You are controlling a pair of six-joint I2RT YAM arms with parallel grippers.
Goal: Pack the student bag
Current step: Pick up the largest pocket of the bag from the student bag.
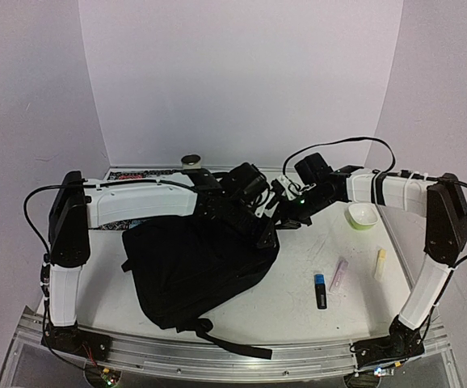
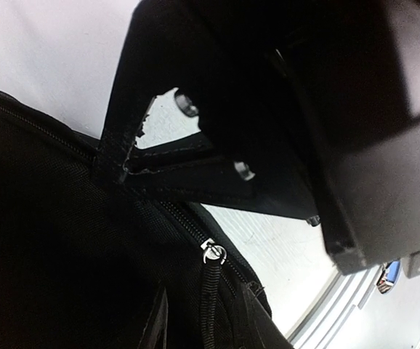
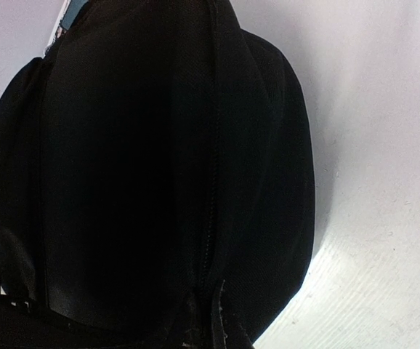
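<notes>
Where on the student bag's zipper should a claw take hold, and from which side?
Probably the black cord pull hanging below the silver slider on the student bag. It is slim and longer than the small slider; pinch across its width, coming from the table side, since bag fabric bulks on the other.

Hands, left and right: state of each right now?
Left hand: fingers open on either side of the zipper pull of the student bag.
Right hand: at the student bag, fingers out of view; cannot be told.
</notes>
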